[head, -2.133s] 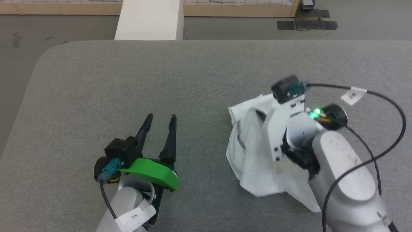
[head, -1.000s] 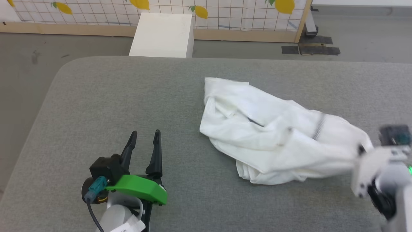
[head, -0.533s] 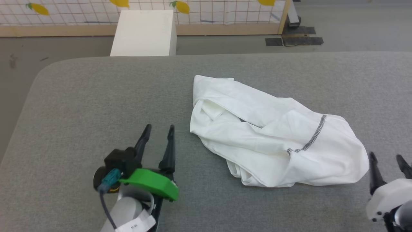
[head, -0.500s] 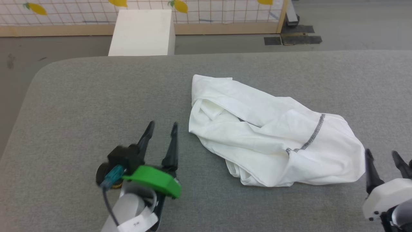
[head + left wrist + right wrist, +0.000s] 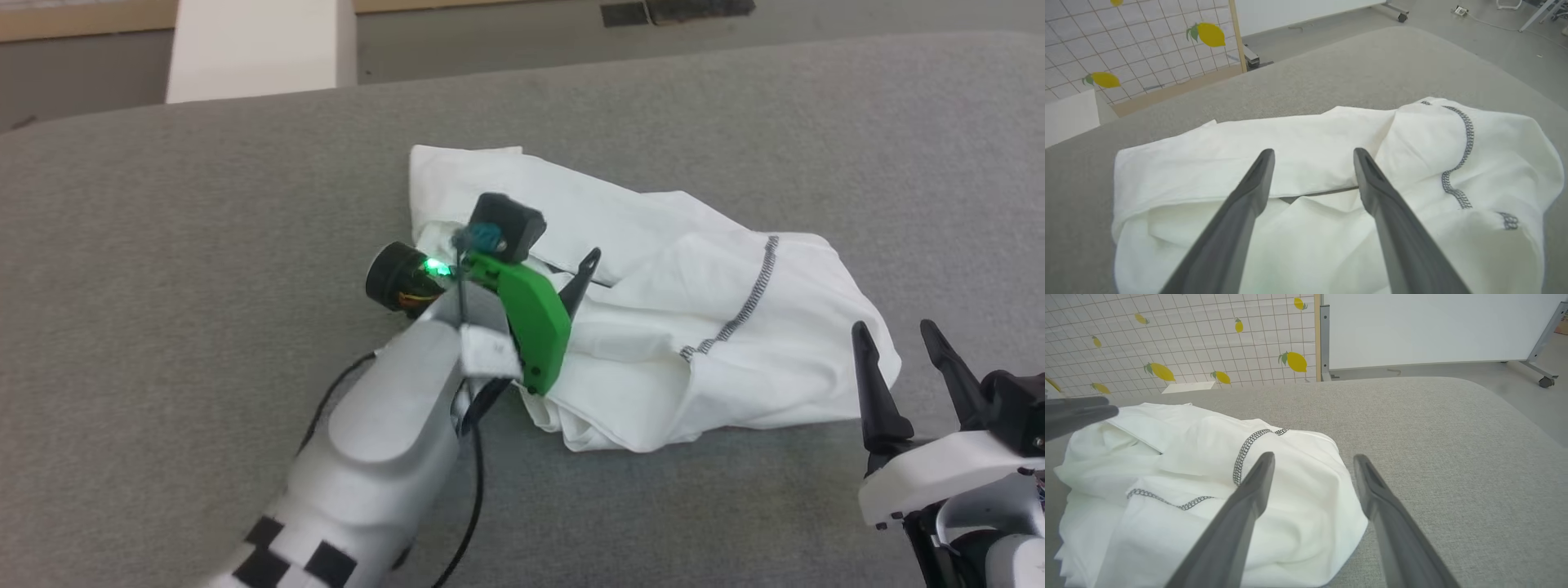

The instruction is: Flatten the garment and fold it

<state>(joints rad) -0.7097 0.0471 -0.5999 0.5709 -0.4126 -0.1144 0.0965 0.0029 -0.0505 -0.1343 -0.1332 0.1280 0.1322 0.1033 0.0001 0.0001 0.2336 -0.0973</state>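
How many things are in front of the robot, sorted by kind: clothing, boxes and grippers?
garment: 1
white box: 1
grippers: 2, the left gripper and the right gripper
Total: 4

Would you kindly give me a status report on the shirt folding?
Left gripper open over crumpled T-shirt. Right gripper open at its edge. Nothing obstructing.

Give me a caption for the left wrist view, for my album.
The open left tool poised over a crumpled white T-shirt with dark zigzag stitching on a grey padded table.
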